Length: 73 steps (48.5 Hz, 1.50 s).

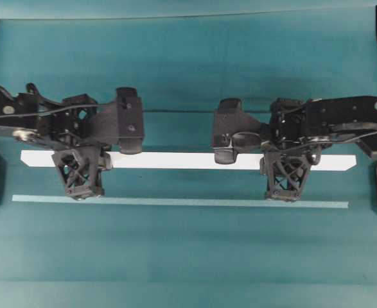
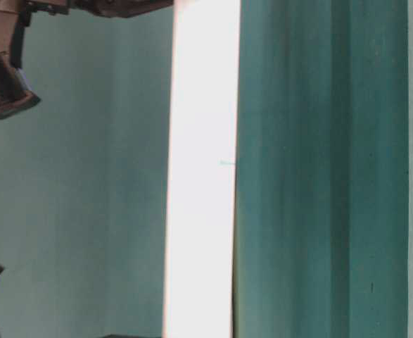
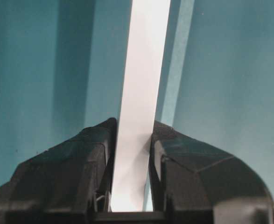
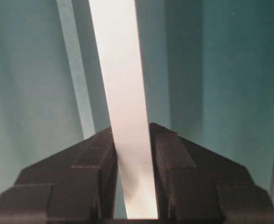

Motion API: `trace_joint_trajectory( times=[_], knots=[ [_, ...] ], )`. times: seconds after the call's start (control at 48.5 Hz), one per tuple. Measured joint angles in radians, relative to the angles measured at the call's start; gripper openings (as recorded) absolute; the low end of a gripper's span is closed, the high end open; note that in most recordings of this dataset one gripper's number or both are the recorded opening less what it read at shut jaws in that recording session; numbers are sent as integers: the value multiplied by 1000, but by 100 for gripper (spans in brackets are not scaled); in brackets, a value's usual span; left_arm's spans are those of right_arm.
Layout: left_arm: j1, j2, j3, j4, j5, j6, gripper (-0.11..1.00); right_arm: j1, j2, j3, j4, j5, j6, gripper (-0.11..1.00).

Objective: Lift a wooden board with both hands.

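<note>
Above the middle of the teal table point(image 1: 188, 64) hangs the board point(image 1: 188, 160), level from side to side, with the tape point(image 1: 175, 201) running parallel just beside it. Near its left end the left gripper point(image 3: 132, 140) pinches the plank between its fingers point(image 3: 99, 149); near the other end the right gripper point(image 4: 132, 140) clamps it the same way, pads pressed to both edges. With both grips set, the step in hand looks like the lift itself. To do it well, both arms should rise together at one pace, keeping the plank level and the spacing between the hands fixed, so neither end twists or slips out of a jaw.
</note>
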Motion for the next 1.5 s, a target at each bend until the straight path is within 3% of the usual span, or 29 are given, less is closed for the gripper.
trace_joint_trajectory(
  times=[0.742,1.505],
  knots=[
    [-9,58,144,-2,-179,0,18,38,83,74,2,-147,0,22],
    [-67,160,219,0,-354,-75,18,80,183,97,20,-250,0,22]
  ],
)
